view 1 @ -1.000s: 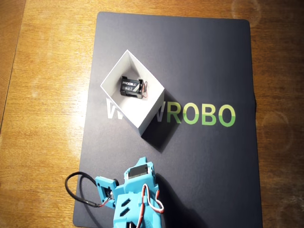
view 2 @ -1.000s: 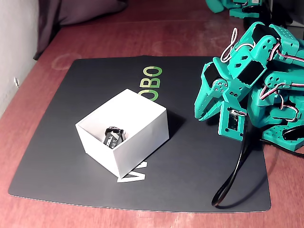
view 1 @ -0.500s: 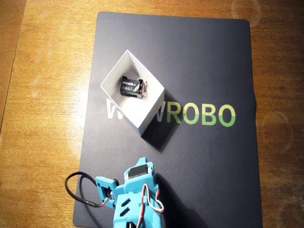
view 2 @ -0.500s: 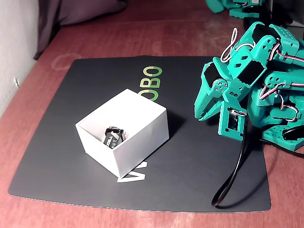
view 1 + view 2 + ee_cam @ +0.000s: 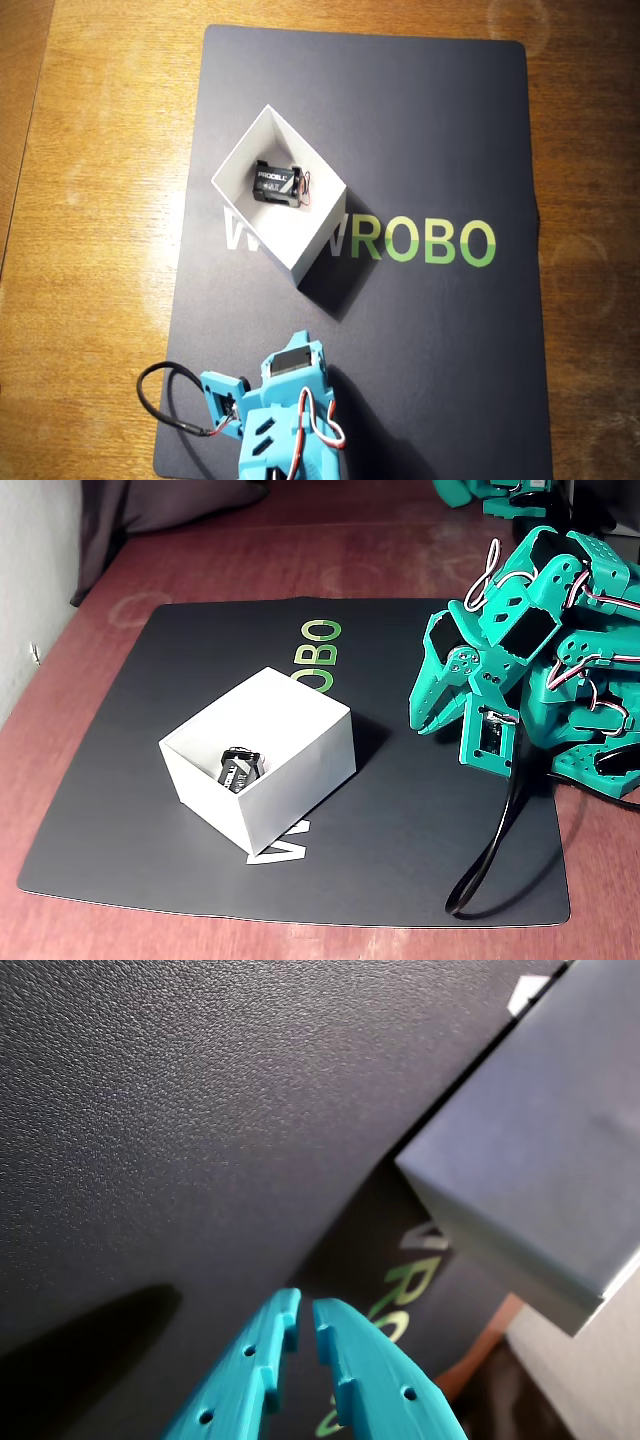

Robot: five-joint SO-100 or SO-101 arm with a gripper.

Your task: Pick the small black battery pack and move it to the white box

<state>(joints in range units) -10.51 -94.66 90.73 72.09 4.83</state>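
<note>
One battery pack (image 5: 279, 184) lies inside the white box (image 5: 243, 152), half hidden in my fixed view; my gripper (image 5: 305, 1318) sits nearly pressed together, empty.

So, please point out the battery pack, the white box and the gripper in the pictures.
battery pack (image 5: 277, 184): overhead view, on its black lettered top face.
white box (image 5: 300, 765): fixed view, on its outer side wall.
gripper (image 5: 304, 1322): wrist view, midway between the teal fingertips.
</note>
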